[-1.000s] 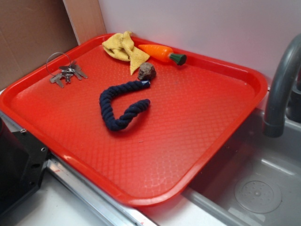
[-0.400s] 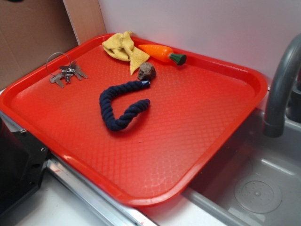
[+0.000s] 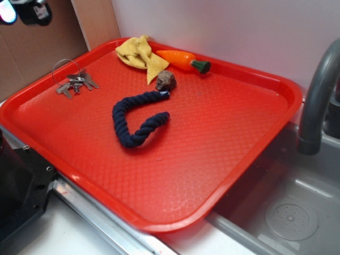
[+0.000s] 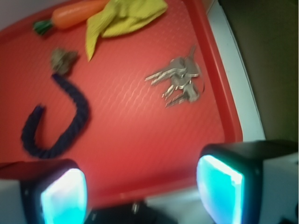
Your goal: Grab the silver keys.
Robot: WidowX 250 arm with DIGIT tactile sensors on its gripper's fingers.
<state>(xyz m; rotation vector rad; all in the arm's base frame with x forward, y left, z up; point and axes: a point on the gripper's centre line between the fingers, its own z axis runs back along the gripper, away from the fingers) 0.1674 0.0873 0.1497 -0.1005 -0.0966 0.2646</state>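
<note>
Wrist view: claw gaped wide, empty.
Silver keys: lay just inside the red tray rim.
Handling: likely light, rigid, loose, slippery; pinch the clustered blades.

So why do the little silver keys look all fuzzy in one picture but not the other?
In the wrist view the bunch of dull silver metal keys and the navy twisted rope are smeared by blur, and the gripper's pads glow cyan. In the exterior view the keys look sharp on the glossy red plastic tray.
</note>
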